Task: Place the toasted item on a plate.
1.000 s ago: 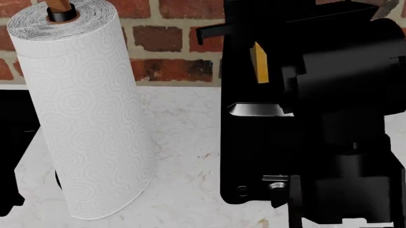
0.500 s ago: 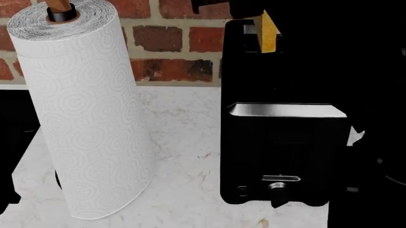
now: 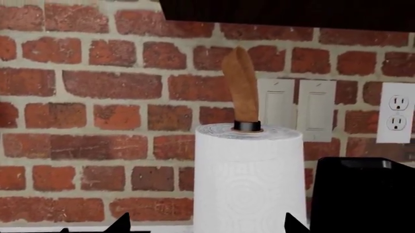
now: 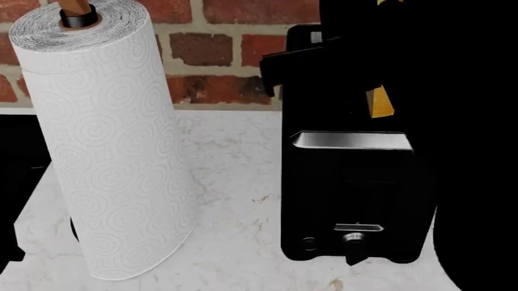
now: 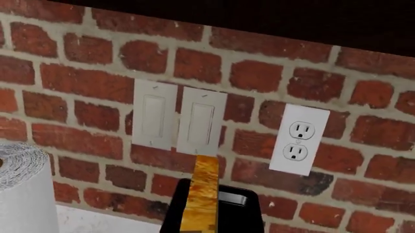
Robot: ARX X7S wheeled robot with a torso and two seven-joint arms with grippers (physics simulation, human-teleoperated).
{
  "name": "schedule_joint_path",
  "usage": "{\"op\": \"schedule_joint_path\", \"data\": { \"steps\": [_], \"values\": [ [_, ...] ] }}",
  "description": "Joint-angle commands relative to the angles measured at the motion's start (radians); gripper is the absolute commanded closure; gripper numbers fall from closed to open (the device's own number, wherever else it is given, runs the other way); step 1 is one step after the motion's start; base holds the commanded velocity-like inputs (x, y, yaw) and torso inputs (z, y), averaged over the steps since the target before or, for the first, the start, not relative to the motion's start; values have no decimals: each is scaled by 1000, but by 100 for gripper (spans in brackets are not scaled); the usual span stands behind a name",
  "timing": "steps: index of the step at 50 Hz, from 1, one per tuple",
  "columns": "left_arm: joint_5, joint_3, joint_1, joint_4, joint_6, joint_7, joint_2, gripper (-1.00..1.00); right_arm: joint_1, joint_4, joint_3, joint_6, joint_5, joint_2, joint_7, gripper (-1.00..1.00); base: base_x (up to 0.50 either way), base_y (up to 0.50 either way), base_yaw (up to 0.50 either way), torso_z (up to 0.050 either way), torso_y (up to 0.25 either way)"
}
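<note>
So the toasted item (image 5: 201, 194) is up out of the black toaster (image 4: 352, 194), pinched edge-on in the right gripper (image 5: 202, 225). No plate in sight, so the slice could slip on the long swing or clip the paper towel roll (image 4: 105, 145). The left gripper is empty.

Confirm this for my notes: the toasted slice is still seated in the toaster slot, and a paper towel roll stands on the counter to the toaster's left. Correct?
Not quite. The toasted slice is out of the slot, lifted above the black toaster; the head view shows it raised amid the dark right arm, and the right wrist view shows it before the brick wall. The paper towel roll does stand left of the toaster.
</note>
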Motion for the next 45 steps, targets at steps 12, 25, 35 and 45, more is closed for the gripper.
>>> {"op": "schedule_joint_path", "data": {
  "steps": [12,25,35,45],
  "values": [
    [-21,17,-80,1,-29,-14,8,-100,141,-529,-440,-639,297,407,150,100,0,0,0,0,0],
    [-43,60,-140,-7,-37,-40,20,-100,636,-753,-905,-975,411,547,152,100,0,0,0,0,0],
    [-71,83,-179,-1,-42,-70,25,-100,865,-753,-888,-926,623,641,153,100,0,0,0,0,0],
    [-62,84,-171,-2,-28,-64,24,-100,851,-753,-739,-848,805,742,153,100,0,0,0,0,0]
  ]
}}
